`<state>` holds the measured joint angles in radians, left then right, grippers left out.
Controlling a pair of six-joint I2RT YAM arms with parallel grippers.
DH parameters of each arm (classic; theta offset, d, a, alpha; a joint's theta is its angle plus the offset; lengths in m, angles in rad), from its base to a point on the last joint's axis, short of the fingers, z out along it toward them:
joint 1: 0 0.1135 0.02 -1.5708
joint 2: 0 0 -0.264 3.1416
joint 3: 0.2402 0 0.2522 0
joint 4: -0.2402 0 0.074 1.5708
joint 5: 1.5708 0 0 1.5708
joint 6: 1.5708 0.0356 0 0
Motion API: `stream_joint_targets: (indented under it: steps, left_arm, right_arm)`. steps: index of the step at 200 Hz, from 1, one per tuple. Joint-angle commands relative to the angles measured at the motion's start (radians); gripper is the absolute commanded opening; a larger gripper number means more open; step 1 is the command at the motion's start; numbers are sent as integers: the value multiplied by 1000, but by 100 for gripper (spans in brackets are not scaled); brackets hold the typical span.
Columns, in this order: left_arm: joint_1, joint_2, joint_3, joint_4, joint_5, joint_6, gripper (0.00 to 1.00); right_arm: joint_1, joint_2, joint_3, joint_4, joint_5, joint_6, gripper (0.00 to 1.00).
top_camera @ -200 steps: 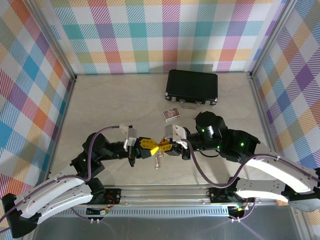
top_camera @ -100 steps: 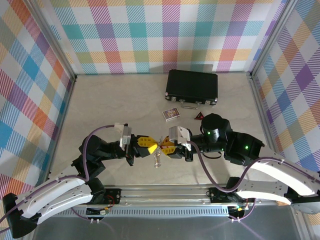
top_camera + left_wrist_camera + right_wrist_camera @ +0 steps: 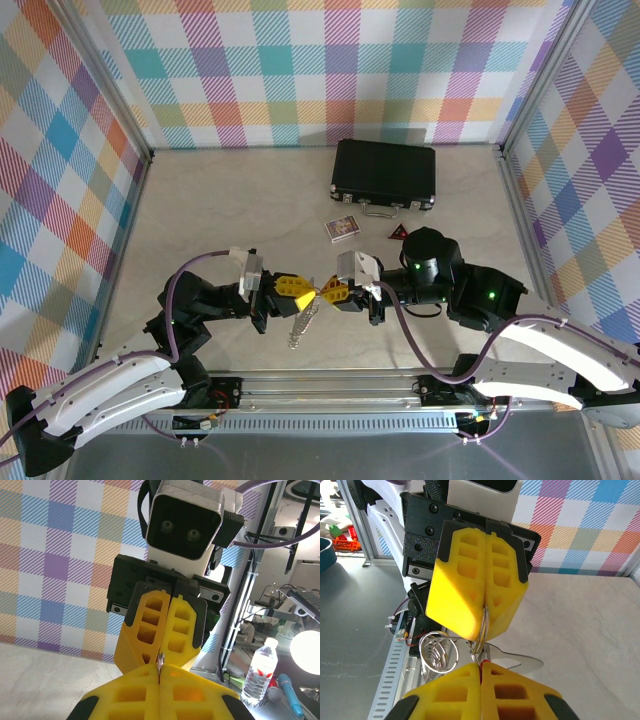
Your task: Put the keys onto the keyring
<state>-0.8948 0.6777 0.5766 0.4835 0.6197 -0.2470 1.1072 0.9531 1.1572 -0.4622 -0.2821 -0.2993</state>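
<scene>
My left gripper [image 3: 308, 292] and right gripper [image 3: 326, 293] meet tip to tip above the near middle of the table. The left gripper [image 3: 160, 672] is shut on the thin silver keyring [image 3: 160, 662], which pokes up edge-on between its yellow fingers. In the right wrist view that keyring [image 3: 484, 625] hangs from the left fingers [image 3: 470, 590], with a coiled silver loop [image 3: 439, 652] dangling beside it. My right gripper [image 3: 481, 666] is shut on a key, of which a sliver of red head [image 3: 483, 663] shows at the ring's lower edge. From above, a silver chain-like part [image 3: 301, 325] slants down-left below the grippers.
A black case [image 3: 385, 173] lies at the back of the table, with a small printed card box [image 3: 343, 229] and a dark red triangular piece [image 3: 397, 233] in front of it. A metal rail [image 3: 330, 385] runs along the near edge under the arms.
The right gripper has closed. The right arm drew back slightly, uncovering the red triangular piece. The dangling silver part swung from hanging straight down to slanting down-left.
</scene>
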Motion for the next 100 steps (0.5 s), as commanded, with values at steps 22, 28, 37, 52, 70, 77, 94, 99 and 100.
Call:
stream_joint_targets:
  steps: [22, 28, 37, 52, 70, 77, 94, 99, 100]
  left_arm:
    - [-3, 0, -6, 97, -3, -16, 0]
    - [-4, 2, -6, 98, -2, -18, 0]
    - [-3, 3, -6, 101, -2, -19, 0]
    - [-3, 6, -10, 117, 1, -27, 0]
    - [-4, 14, -15, 137, 8, -38, 0]
    - [-3, 15, -14, 142, 9, -40, 0]
    - [-3, 17, -15, 143, 9, -42, 0]
    - [-3, 15, -15, 143, 9, -42, 0]
    - [-3, 15, -15, 143, 9, -42, 0]
  right_arm:
    - [9, 18, -1, 17, -37, 0, 4]
    - [9, 18, -1, 18, -38, 0, 3]
    - [8, 19, -1, 19, -40, 0, 3]
    - [8, 20, -2, 22, -44, 0, 3]
    - [9, 25, -2, 22, -48, 0, 2]
    - [8, 25, -2, 23, -46, 0, 2]
    - [9, 20, -2, 26, -48, 1, 2]
    - [8, 19, -2, 27, -48, 2, 2]
    - [8, 19, -2, 28, -48, 2, 3]
